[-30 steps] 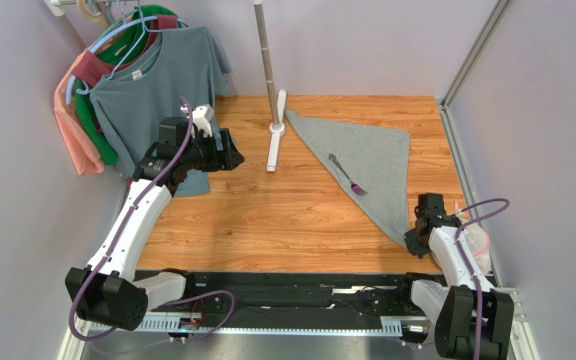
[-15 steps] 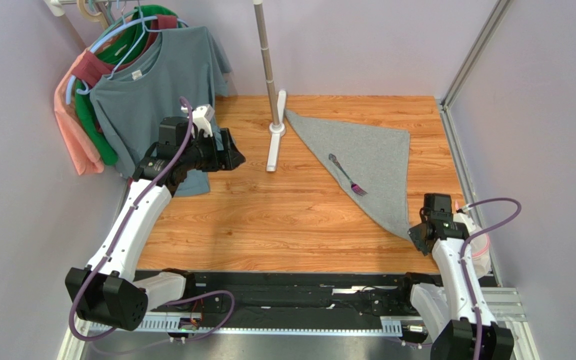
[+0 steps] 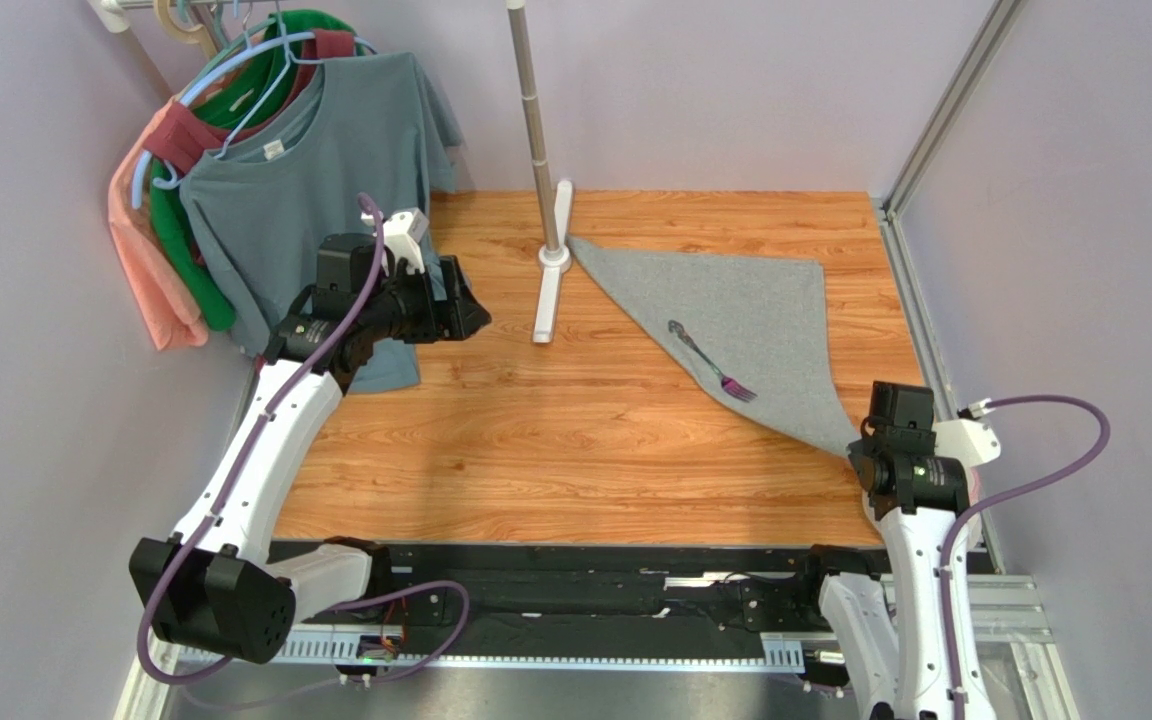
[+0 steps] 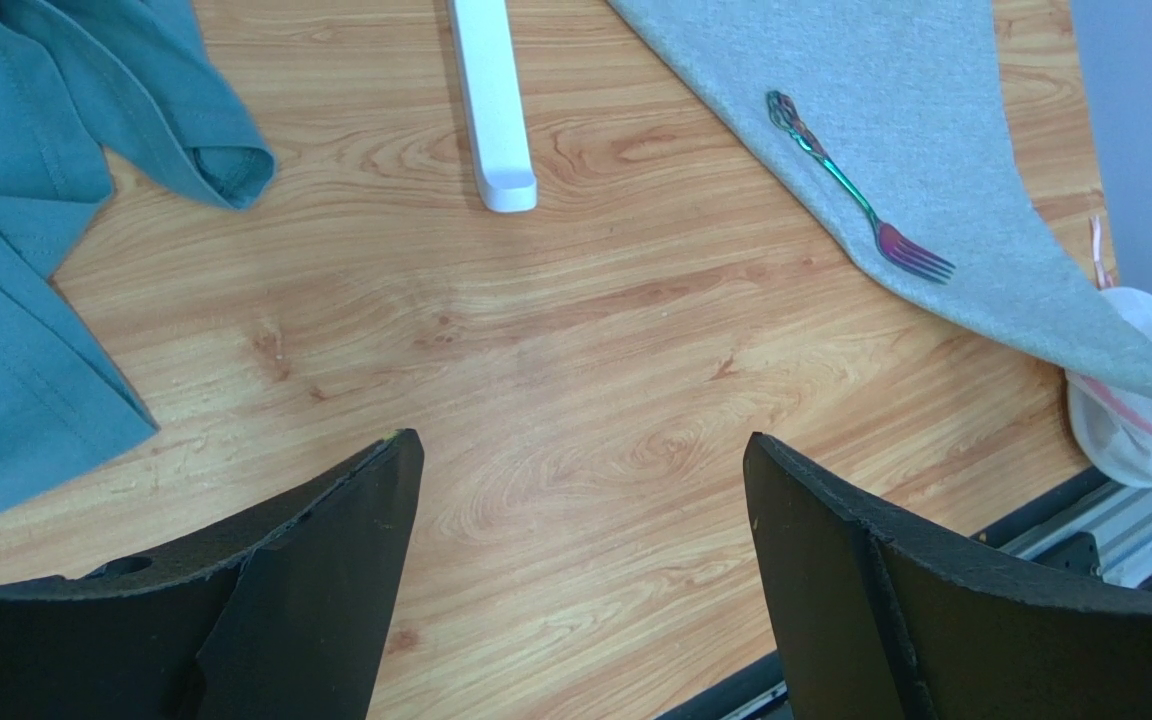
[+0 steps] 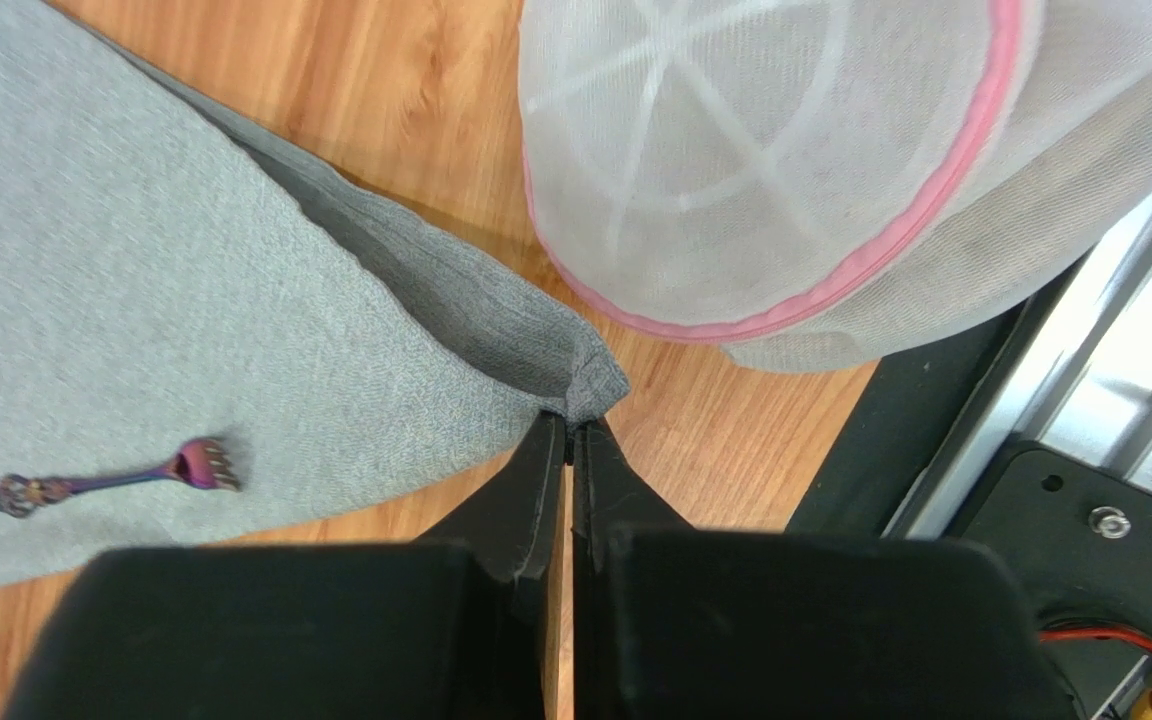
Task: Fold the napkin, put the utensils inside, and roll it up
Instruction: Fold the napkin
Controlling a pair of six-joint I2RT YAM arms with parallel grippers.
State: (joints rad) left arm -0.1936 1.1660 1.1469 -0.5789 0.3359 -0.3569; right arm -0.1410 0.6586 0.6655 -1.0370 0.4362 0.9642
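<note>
The right gripper (image 5: 570, 432) was clenched on the near corner of the triangular napkin (image 3: 748, 308), which lay at the table's (image 3: 567, 435) right bearing the fork (image 3: 711, 360), so that corner should travel low and slowly lest the fork slide, while the left gripper (image 4: 579, 450) gaped idle.

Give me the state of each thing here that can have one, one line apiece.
left gripper: open, holding nothing.
right gripper: shut on the near corner of the napkin.
napkin: folded into a triangle, not yet rolled.
fork: lying uncovered on the napkin, close to its long edge.
T-shirt: hanging on a hanger.
mesh cover: lying beside the pinched corner.
</note>
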